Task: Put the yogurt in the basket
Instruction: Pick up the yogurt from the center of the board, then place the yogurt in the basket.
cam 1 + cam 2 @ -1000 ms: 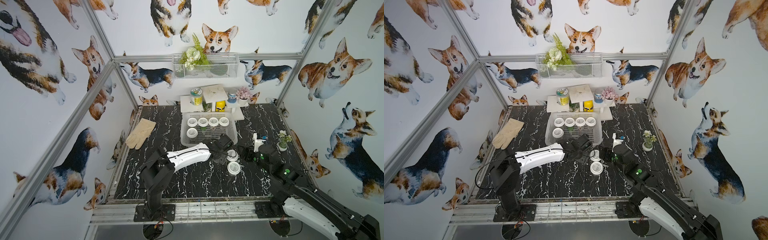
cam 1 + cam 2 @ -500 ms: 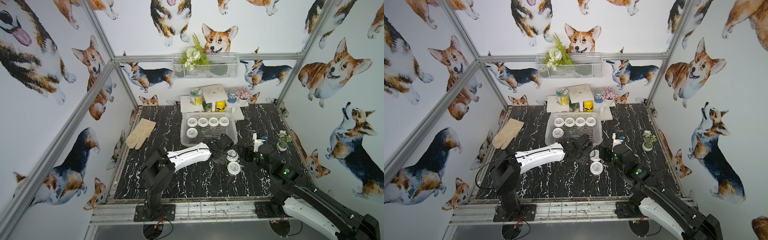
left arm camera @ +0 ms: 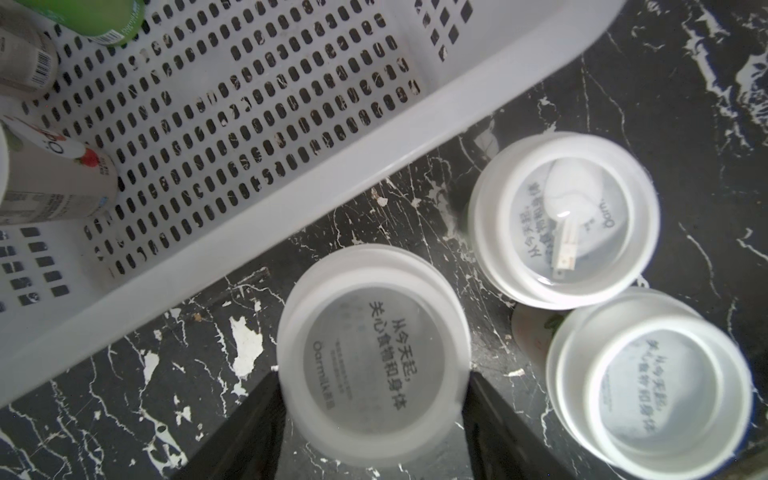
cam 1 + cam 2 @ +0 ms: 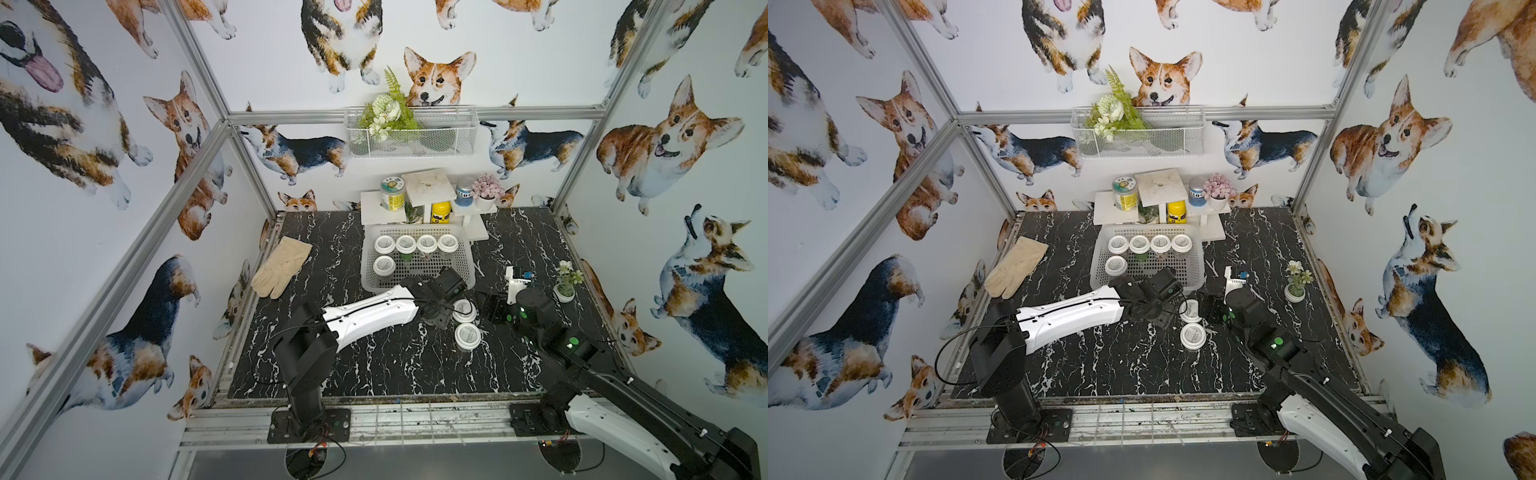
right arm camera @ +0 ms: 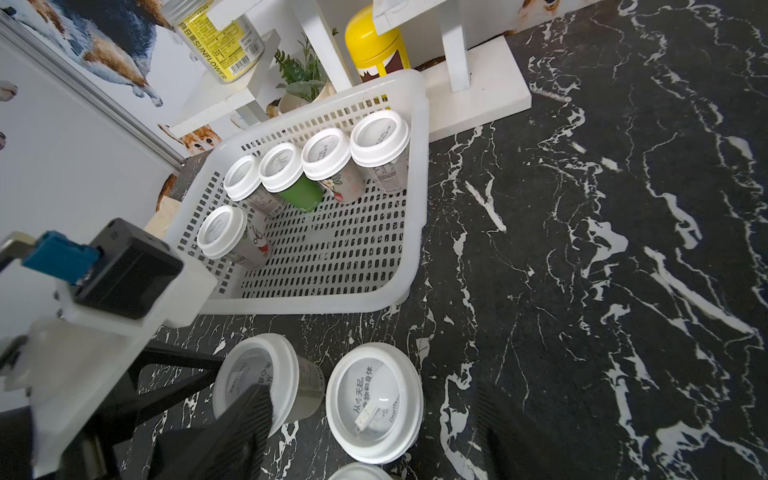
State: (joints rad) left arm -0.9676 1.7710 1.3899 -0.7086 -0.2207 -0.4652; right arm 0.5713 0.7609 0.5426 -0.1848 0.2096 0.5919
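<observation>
- Altogether, eight yogurt cups (image 4: 406, 244) show: five inside the basket (image 4: 415, 272) and three on the black marble table (image 4: 374, 374).
- One white lattice basket sits at the centre of both top views, just below the white shelf stand (image 4: 424, 187).
- Four cups stand in a row along the basket's upper wall. The fifth (image 4: 384, 264) stands alone below the row's left end.
- The three outside cups cluster in the lower right of the left wrist view, just beside the basket's rim.
- The left gripper (image 3: 375, 376) has its two dark fingers pressed against opposite sides of the held cup (image 3: 361, 328), gripping it at the lid. Whether that cup rests on the table I cannot tell.
- The right gripper (image 5: 372, 399) has its jaws partly apart and grips nothing. The spoon-lidded cup (image 3: 565, 220) appears between its two fingers in the right wrist view, and one finger is plainly clear of it.
- The third cup (image 3: 648, 382) sits close against the spoon-lidded one.
- One tan glove (image 4: 282, 266) lies at centre left in both top views.
- One wire-mesh basket (image 4: 440, 137) with one bunch of flowers hangs at upper centre.
- The stand carries one green-yellow jar (image 4: 393, 193), one yellow bottle (image 4: 440, 212), one blue jar (image 4: 464, 193) and one pink plant (image 4: 488, 187).
- One small potted plant (image 4: 566, 282) stands at centre right.
</observation>
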